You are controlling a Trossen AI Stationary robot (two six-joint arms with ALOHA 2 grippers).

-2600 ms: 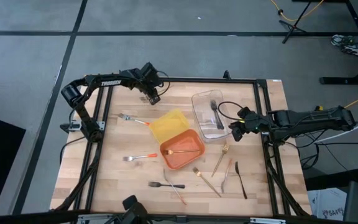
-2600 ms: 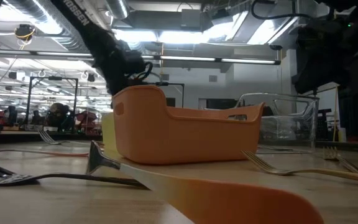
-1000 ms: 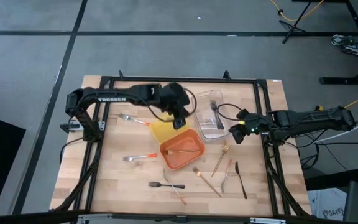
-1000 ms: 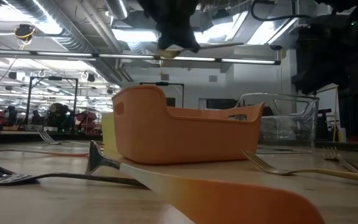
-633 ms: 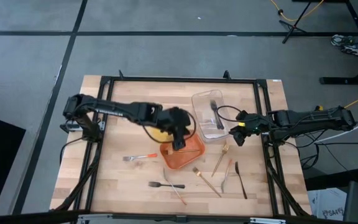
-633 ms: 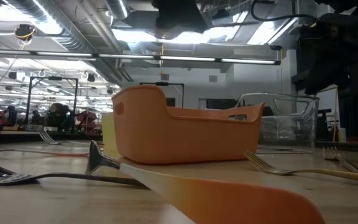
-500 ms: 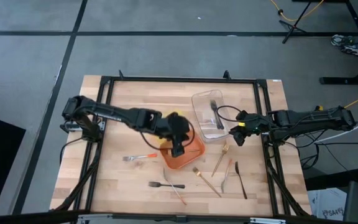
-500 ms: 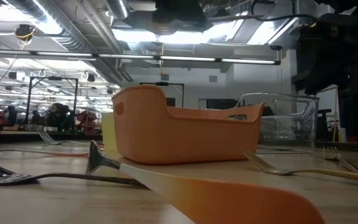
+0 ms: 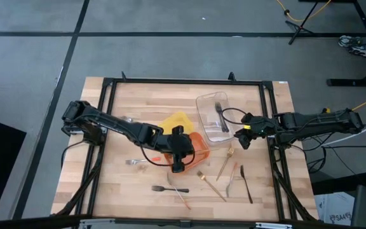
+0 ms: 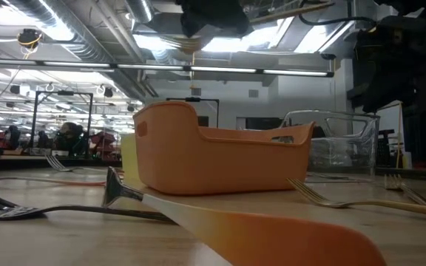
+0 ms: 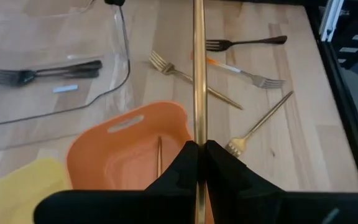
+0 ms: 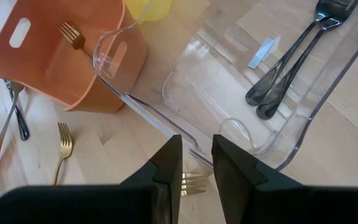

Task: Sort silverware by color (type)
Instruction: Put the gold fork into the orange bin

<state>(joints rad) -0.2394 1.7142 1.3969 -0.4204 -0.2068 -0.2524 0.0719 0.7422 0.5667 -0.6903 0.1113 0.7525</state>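
My left gripper (image 9: pixel 176 163) hangs over the near part of the orange tray (image 9: pixel 196 147), shut on a slim gold utensil (image 11: pixel 197 74). One gold fork (image 11: pixel 160 155) lies inside that tray. A yellow tray (image 9: pixel 173 122) stands just behind it. My right gripper (image 12: pixel 191 167) stands open above the near right corner of the clear tray (image 12: pixel 229 93), which holds two black forks (image 12: pixel 291 59); gold fork tines (image 12: pixel 191 183) lie on the table below its fingers. More forks lie on the wood: gold (image 9: pixel 211 184), black (image 9: pixel 168 189), orange-handled (image 9: pixel 142 161). My left gripper pinches the gold utensil's thin shaft (image 11: pixel 197 134) between its two fingers, slanting down from the table's left. The shaft runs on past the fingertips and out of the wrist view's top. In the low view the utensil (image 10: pixel 294 11) hangs roughly level, clear above the orange tray.
Near the table's front right lie a gold fork (image 9: pixel 226 162), an orange-handled utensil (image 9: pixel 232 178) and a black one (image 9: pixel 246 184). Another orange-handled utensil (image 9: pixel 180 197) lies near the front edge. A black frame rail (image 9: pixel 269 108) runs along the table's sides.
My left gripper has swung from the far left toward the table's near edge and up, carrying the gold utensil, and now stands over the orange tray. The trays and the loose forks have kept their places.
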